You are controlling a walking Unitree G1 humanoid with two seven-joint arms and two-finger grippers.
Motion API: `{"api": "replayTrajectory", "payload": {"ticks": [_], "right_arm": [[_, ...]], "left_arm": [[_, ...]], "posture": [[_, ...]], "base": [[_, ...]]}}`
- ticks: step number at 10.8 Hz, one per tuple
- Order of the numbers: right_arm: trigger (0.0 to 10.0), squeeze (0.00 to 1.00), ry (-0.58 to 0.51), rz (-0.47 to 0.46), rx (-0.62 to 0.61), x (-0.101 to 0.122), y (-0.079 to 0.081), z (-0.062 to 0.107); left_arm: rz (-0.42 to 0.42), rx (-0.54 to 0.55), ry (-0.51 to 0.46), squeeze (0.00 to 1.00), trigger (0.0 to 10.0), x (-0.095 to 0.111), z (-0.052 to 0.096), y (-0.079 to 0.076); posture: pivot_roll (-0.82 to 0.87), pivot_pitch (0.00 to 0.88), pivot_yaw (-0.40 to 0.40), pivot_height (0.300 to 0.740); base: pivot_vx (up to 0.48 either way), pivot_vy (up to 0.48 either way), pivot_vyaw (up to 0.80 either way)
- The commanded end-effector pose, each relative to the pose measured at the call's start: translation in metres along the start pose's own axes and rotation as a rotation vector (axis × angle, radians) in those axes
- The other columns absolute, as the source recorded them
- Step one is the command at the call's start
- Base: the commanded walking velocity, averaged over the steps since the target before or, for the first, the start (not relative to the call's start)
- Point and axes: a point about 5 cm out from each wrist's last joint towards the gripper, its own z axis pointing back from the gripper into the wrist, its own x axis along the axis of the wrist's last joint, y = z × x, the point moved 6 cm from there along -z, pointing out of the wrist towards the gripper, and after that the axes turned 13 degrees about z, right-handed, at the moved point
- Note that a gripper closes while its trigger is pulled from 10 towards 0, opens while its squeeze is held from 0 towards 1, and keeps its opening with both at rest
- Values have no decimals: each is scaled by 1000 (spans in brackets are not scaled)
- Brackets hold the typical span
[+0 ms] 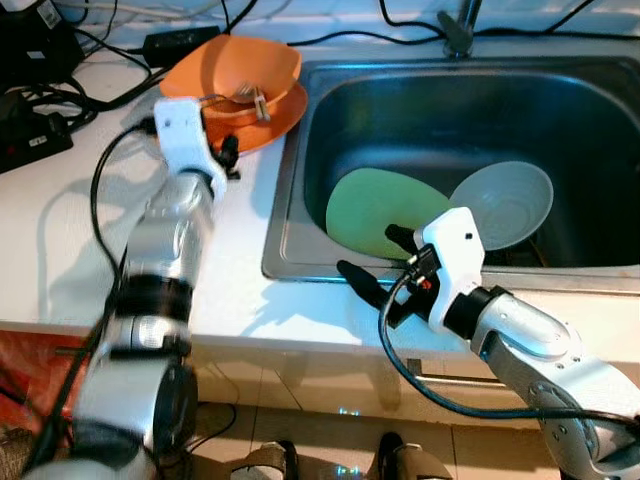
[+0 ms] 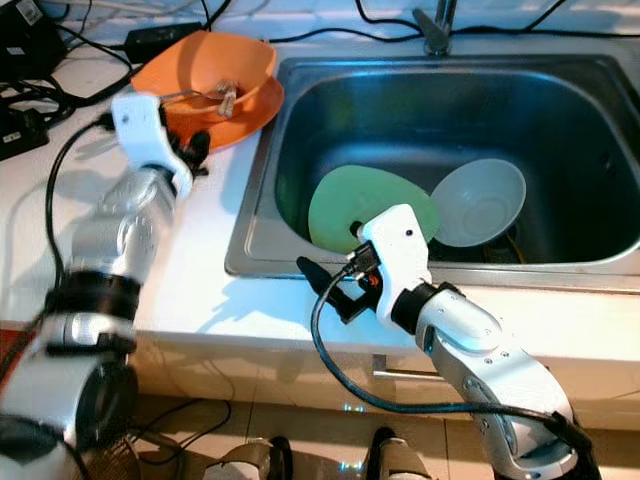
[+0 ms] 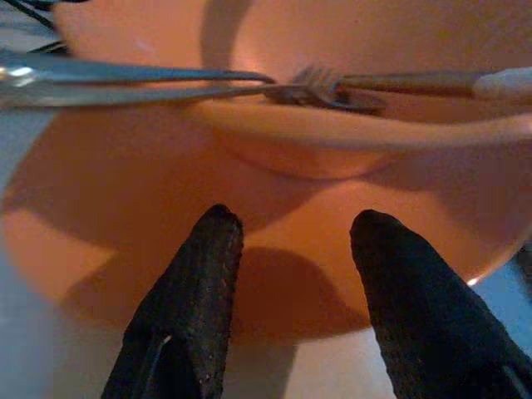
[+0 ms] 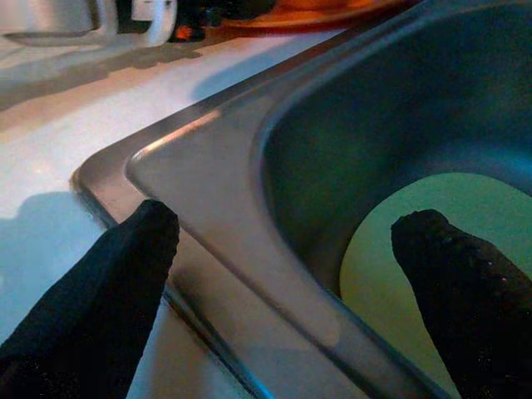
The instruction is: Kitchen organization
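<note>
Orange ware: an orange bowl [image 1: 235, 70] is sitting on an orange plate [image 1: 262, 122] on the white counter [image 1: 60, 230], just left of the sink's rim; a fork [image 3: 320, 86] and another utensil are lying across the bowl.
Steel basin: the sink [image 1: 290, 215] is holding a green plate [image 1: 380, 210], leaning against its near wall, and a grey bowl [image 1: 505, 205] just beside it on the right, their edges touching or overlapping.
Left gripper [image 3: 291, 249]: it is hovering low at the near edge of the orange plate, fingers parted a moderate way, gripping nothing; the plate's rim is lying straight ahead between the fingertips.
Right gripper [image 1: 375, 265]: it is straddling the sink's front left rim, fingers spread wide and empty, one finger [image 4: 125, 266] over the counter and the other [image 4: 457, 283] over the green plate inside the basin.
In the way: the steel rim is lying between the right fingers; black cables [image 1: 60, 90] and a black power adapter [image 1: 180, 40] are crowding the counter behind and left of the orange ware; the tap base [image 1: 458, 40] is standing behind the sink.
Open room: bare counter is stretching left of the left arm and along the front edge; below the counter, floor and a person's shoes [image 1: 330, 460] are showing.
</note>
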Motion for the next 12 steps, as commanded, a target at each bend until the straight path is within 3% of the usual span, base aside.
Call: {"api": "replayTrajectory", "payload": {"ticks": [1, 5, 8, 12], "right_arm": [[10000, 0, 132, -55, 12, -34, 7, 0], [10000, 0, 130, -62, 28, -33, 12, 1], [10000, 0, 131, -62, 35, -34, 16, 1], [10000, 0, 132, -56, 27, -35, 14, -1]], "left_arm": [[-4, 9, 4, 0, 10000, 4, -4, 7], [25, -4, 116, 0, 10000, -6, -12, 12], [147, 33, 218, 0, 10000, -23, -12, 24], [231, -19, 350, 0, 10000, -41, -9, 9]], "posture": [[11, 256, 116, 740], [11, 260, 122, 740], [10, 259, 126, 740], [19, 252, 132, 740]], "base": [[0, 0, 0], [0, 0, 0], [0, 0, 0], [0, 0, 0]]}}
